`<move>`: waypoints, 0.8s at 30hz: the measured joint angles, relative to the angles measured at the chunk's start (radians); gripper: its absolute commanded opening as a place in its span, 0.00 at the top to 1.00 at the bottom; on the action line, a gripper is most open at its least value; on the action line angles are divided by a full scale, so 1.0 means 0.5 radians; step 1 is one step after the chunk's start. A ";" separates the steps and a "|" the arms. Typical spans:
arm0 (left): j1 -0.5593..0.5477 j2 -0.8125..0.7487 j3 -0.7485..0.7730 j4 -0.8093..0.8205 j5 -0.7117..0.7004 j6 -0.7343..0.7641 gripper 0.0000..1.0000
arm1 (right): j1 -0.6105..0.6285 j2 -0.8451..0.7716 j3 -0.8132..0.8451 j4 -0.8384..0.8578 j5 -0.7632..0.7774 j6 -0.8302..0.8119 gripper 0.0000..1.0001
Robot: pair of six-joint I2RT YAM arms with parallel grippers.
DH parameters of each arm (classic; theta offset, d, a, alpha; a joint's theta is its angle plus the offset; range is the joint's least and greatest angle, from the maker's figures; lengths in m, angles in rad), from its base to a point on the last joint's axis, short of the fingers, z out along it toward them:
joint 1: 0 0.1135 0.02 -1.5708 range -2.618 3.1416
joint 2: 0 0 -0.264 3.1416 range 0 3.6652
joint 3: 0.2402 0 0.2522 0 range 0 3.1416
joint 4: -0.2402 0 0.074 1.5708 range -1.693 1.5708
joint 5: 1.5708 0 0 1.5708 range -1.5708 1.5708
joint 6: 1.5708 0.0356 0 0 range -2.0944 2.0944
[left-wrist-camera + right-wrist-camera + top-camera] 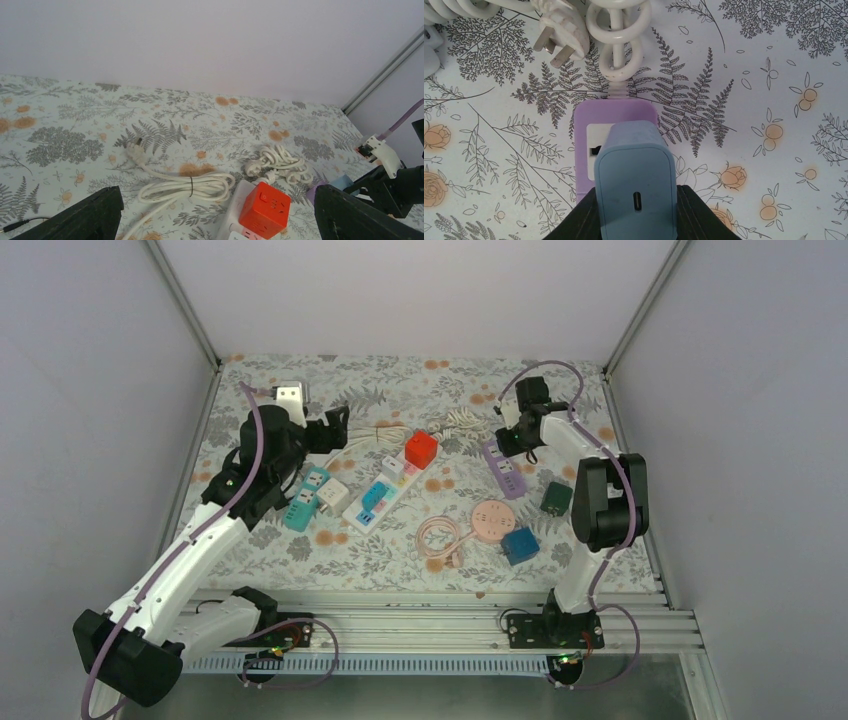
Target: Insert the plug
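Plug (634,165), pale blue, was found at the right of the bench (330,560), and the scene was checked left to right. The left claw (220,214) hung with its fingers wide apart and nothing between them, above the white cable bundle (187,186) and the red cube adapter (264,208); it played no part in the step. Further right lay the purple power strip (616,112), its cord coiled beyond it. The right claw (636,220) was clamped on the plug from both sides, holding it directly over the strip. The white socket face (596,137) showed only as a sliver past the plug's far left corner. The pins were hidden beneath the body, so whether they touched the socket could not be told. In the inspector's judgement, the step in hand was final alignment and pressing home. Done well, it would call for squaring the plug with the strip's long edges, centring it on the socket face, then pressing straight down without tilt. The strip looked light and unrestrained, so a skewed push might slide it rather than seat the pins.
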 measured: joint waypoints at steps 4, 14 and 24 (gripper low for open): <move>0.000 0.001 -0.003 -0.001 0.000 0.001 0.05 | 0.000 0.003 0.000 -0.001 -0.001 0.000 0.92; 0.000 0.001 -0.012 0.001 0.000 0.001 0.05 | 0.003 0.085 0.040 -0.008 -0.002 0.009 0.91; 0.000 0.003 -0.032 0.001 -0.002 0.000 0.05 | 0.075 0.220 0.229 -0.105 0.114 0.090 0.92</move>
